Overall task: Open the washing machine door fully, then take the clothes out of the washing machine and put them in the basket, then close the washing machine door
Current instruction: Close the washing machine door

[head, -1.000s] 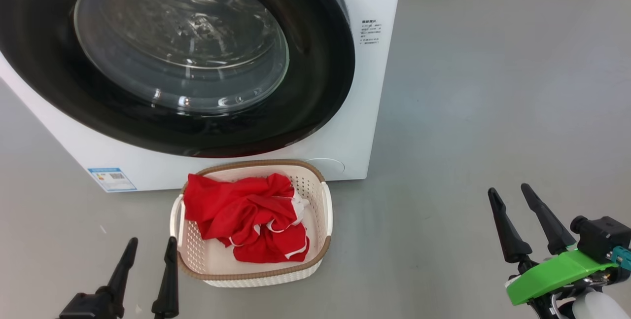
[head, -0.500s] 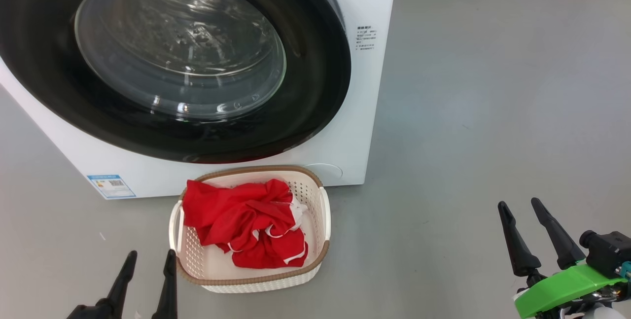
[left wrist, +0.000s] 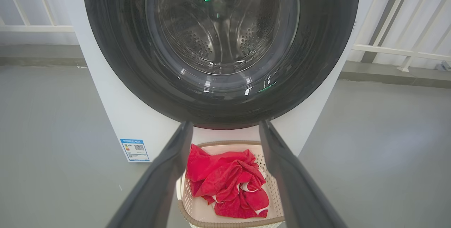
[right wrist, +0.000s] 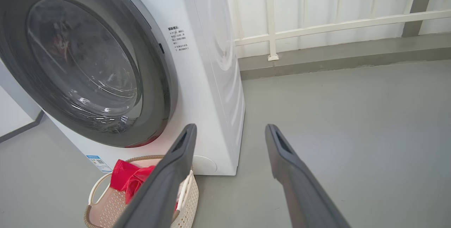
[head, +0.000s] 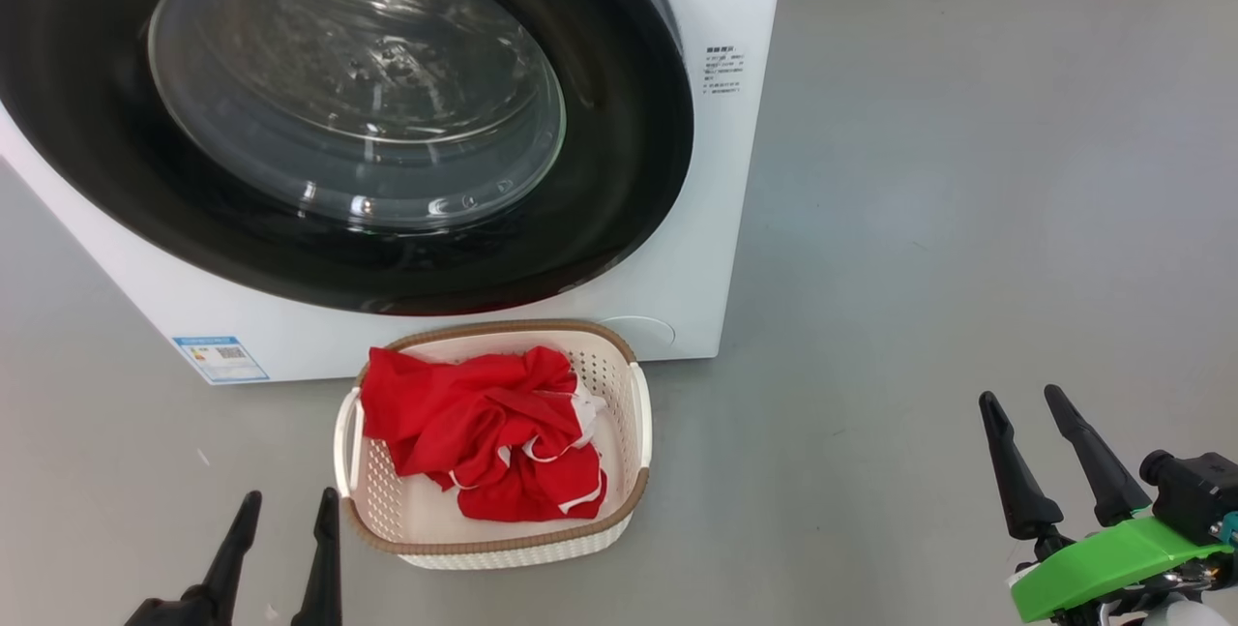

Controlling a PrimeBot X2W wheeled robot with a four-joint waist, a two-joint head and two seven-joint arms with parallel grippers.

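While left pincer (head: 290, 502), right pincer (head: 1019, 398) gape empty, basket (head: 503, 327) of clothes (head: 474, 432) fronts washing machine (head: 721, 220).

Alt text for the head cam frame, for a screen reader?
A cream basket holding red clothes sits on the grey floor in front of a white washing machine whose round black-rimmed door is shut. The left gripper and right gripper hover open and empty at the bottom corners.
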